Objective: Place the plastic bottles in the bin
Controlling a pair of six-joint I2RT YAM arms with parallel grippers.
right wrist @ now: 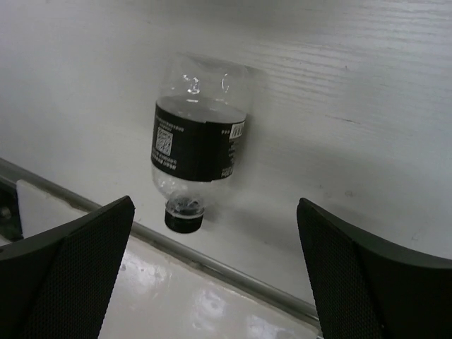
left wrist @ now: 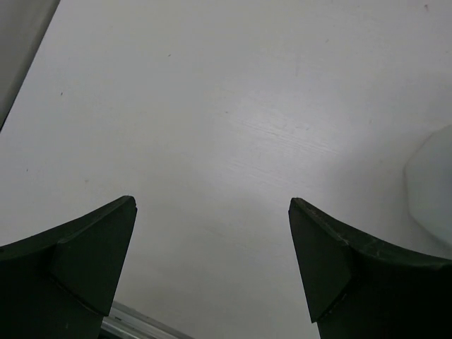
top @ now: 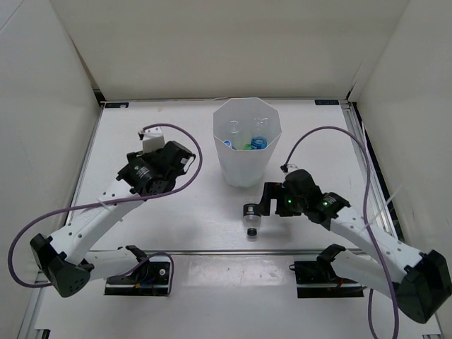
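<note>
left gripper (left wrist: 212, 212) was wide open, empty | right gripper (right wrist: 215, 205) was wide open, empty, near 1 black-label bottle (right wrist: 198, 145) lying on table (top: 205, 212) | other bottles (top: 258, 143) sat in bin (top: 240, 169)

1. From above and behind the arms (top: 106, 215) we look steeply down on the whole table (top: 176, 226); their bases (top: 138, 277) sit at our bottom edge.
2. Our left wrist view faces bare tabletop, close; the bin (left wrist: 432, 185) clips its right edge, shared with overhead.
3. Our right wrist view sits near the bottle (right wrist: 198, 141), tilted down; overhead shares it.
</note>
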